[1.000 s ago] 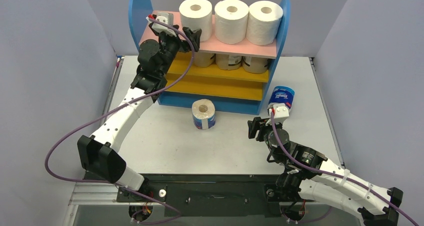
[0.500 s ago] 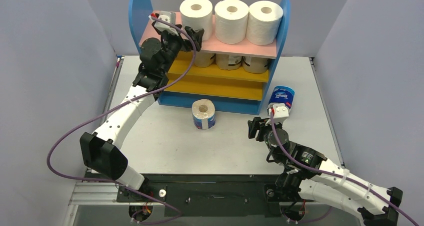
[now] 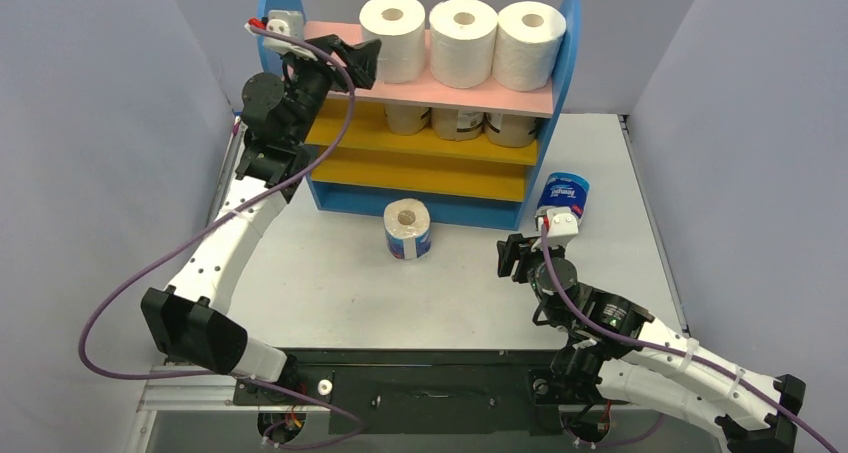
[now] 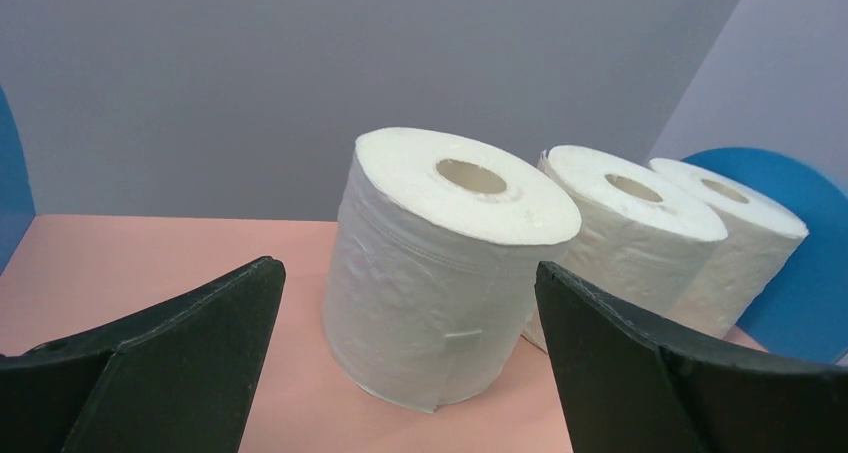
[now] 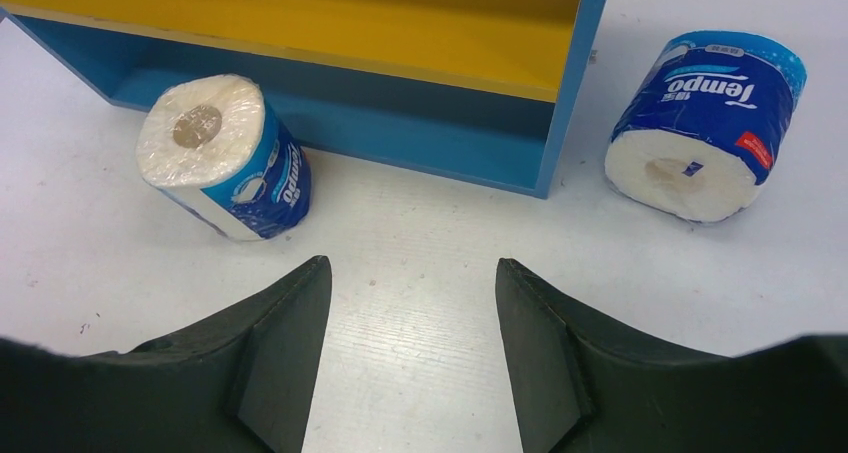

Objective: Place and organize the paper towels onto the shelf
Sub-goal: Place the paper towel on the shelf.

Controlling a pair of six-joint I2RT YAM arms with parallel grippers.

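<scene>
L arm is pulling back from the top board, leaving the white row standing; 2 blue rolls are still waiting on the table.

Nearest: R gripper [image 3: 512,256] is hovering low over the table [image 3: 330,273], fingers partway apart w/ nothing btwn them, same spot as a sec ago. Just ahead, the upright blue roll [image 3: 407,230] is standing in front of the shelf [image 3: 420,205]. The tipped blue roll [image 3: 563,195] is lying by the shelf's R front corner. Neither is shelved. Lower yellow board [image 5: 330,33] is showing nothing on it. Upper one is carrying the tan rolls [image 3: 458,123]. Up top, the white rolls [image 3: 463,41] are standing in a row on the pink board [image 3: 470,95]. L gripper [image 3: 355,58], close against the leftmost roll a sec ago, is swinging out left, fingers wide apart, holding nothing. Reading: white row looks done, blue pair prob next.
</scene>
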